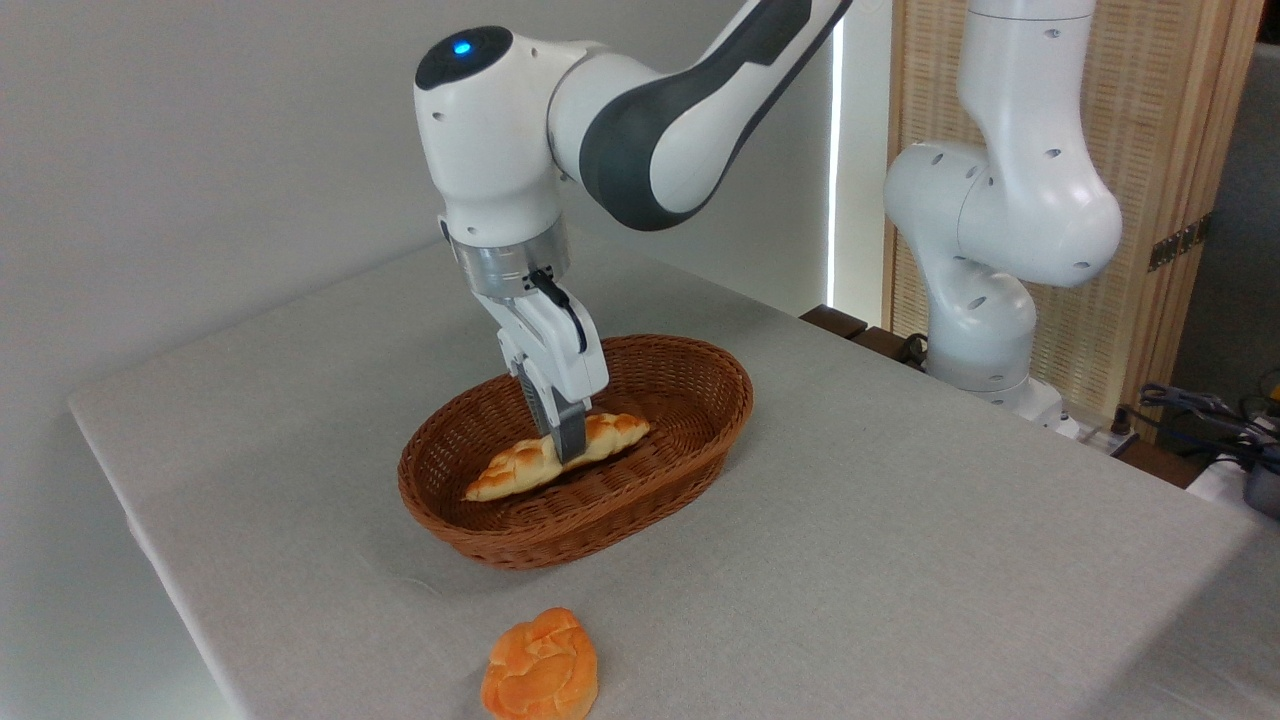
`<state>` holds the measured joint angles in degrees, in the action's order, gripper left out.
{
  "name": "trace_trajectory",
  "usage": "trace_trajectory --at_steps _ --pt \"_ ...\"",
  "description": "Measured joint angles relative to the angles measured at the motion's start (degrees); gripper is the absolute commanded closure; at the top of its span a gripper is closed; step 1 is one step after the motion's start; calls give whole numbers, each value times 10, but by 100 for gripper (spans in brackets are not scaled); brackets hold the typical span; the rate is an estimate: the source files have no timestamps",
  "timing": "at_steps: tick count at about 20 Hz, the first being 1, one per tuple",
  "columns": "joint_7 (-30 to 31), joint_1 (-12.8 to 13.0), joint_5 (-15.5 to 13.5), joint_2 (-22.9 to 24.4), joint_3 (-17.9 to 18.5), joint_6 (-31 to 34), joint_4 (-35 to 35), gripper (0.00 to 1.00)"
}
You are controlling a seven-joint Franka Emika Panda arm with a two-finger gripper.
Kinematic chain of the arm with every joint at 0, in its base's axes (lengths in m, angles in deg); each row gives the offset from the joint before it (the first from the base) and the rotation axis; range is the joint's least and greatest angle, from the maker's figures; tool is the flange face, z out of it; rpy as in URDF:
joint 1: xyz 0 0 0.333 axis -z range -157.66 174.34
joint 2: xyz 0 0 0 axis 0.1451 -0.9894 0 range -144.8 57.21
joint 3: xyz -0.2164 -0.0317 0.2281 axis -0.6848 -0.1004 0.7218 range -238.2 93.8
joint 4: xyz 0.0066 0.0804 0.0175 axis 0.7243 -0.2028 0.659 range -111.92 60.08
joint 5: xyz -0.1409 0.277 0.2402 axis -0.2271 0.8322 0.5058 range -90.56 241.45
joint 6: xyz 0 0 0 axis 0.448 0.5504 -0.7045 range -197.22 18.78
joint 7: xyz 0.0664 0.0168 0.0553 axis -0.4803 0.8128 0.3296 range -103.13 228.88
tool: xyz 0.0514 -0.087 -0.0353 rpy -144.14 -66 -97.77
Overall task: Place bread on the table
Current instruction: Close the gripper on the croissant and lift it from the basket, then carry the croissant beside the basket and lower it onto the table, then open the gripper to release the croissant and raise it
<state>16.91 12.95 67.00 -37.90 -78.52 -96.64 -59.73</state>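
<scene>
1. We see the braided loaf (557, 455) lying inside the brown oval wicker basket (690, 440), stretched across it with its pointed tip toward the lower left and its other end toward the right wall
2. We see the gripper (568, 440) reaching down into the basket from above, its fingers (570, 432) set at the middle of the loaf; the near finger crosses in front of the bread
3. We judge the fingers to be drawn in narrowly about the loaf's waist, touching it, though we cannot tell from this view whether they are pressing it firmly, since the far finger is hidden behind the near one
4. We cannot tell whether the loaf rests on the basket floor or hangs just clear of it
5. We note that the basket stands near the middle of the table (900, 520), whose surface is a light grey cloth
6. We find a smaller, rounder orange bun (540, 668) lying on the cloth in front of the basket, near the lower edge of the view and apart from the wicker
7. We see the white arm (620, 120) bending in from the upper right, a blue light on its wrist joint, and its base column at the table's far right
</scene>
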Motion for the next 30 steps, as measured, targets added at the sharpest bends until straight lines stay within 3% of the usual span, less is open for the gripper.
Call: trace_trajectory --at_steps 4,7,11,15,16,17,19,20,23,30 --pt "0 -1 -2 3 2 36 26 100" --pt "0 -3 -14 6 22 116 76 100" --pt "-5 -5 -25 11 93 188 128 100" --pt "-68 -7 -24 11 170 195 133 99" --pt "-97 -7 -14 10 192 195 132 95" --pt "-135 -8 4 8 218 195 130 84" --pt "-220 -9 39 6 263 196 119 18" --pt "-256 -10 49 5 279 196 111 5" --pt "-302 -12 55 -4 294 179 78 0" --pt "-303 -5 55 -40 292 158 56 0"
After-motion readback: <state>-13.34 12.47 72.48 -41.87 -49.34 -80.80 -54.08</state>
